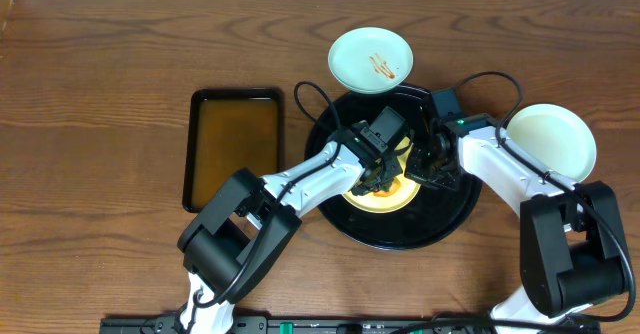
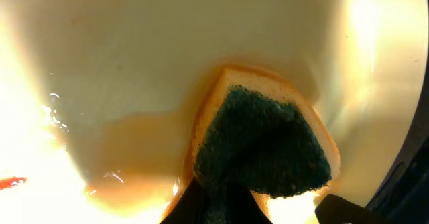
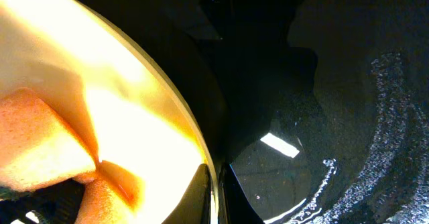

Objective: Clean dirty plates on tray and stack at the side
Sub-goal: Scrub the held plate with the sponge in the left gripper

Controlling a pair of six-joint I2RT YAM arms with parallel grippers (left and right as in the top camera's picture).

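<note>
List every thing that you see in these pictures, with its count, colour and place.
round tray: one, glossy black, table centre.
yellow plate: one, cream-yellow, wet, on the round tray.
blue plate: one, pale blue with orange streaks, at the round tray's far rim.
white plate: one, pale, on the table right of the round tray.
liquid tray: one, black rectangle holding brownish liquid, left of the round tray.
sponge: one, yellow with dark green pad, on the yellow plate.
table: one, brown wood.
left gripper: one, shut on sponge.
right gripper: one, shut on the yellow plate's rim.
</note>
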